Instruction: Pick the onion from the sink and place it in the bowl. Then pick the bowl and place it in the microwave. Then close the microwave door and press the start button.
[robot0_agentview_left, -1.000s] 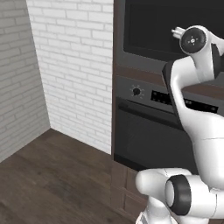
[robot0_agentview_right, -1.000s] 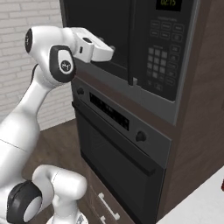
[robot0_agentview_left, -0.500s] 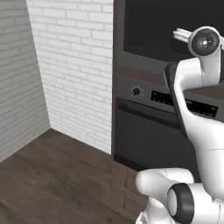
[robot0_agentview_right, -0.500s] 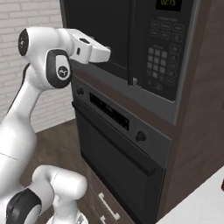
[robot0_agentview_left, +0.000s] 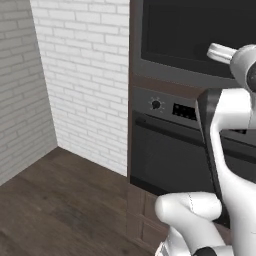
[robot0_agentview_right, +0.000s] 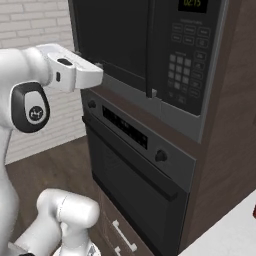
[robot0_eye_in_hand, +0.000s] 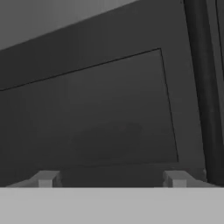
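Hand view: hand (robot0_eye_in_hand: 109, 179), fingers apart, faces shut microwave door (robot0_eye_in_hand: 100, 109). Oven (robot0_agentview_right: 135, 175) below; open wooden floor (robot0_agentview_left: 55, 200) and brick wall (robot0_agentview_left: 85, 75) leftward.

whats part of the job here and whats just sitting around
Part of the job:
microwave
microwave door, closed
pincer, open, holding nothing, facing the door

Just there:
oven below the microwave
brick wall
wood floor
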